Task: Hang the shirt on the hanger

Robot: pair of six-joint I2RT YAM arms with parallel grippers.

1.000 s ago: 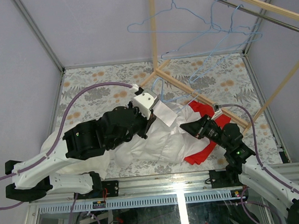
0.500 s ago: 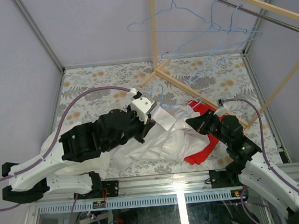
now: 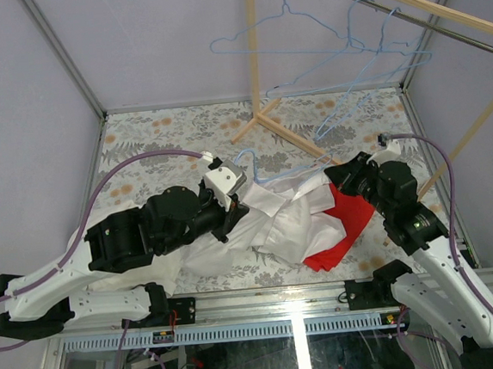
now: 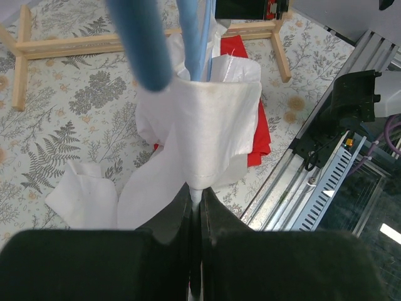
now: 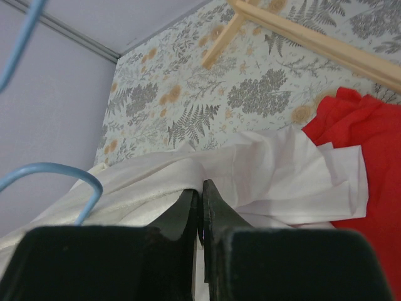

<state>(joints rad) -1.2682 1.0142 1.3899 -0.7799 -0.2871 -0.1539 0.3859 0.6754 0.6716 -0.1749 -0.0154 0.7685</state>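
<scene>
The white shirt lies crumpled on the flowered table between the two arms, with its upper edge lifted. The left gripper is pressed together on a fold of the shirt, and the wires of a blue hanger go down into this same fold. The right gripper is also pressed together, pinching another edge of the shirt. The red cloth touches the shirt on its right side. A wooden rack stands behind them on the table.
</scene>
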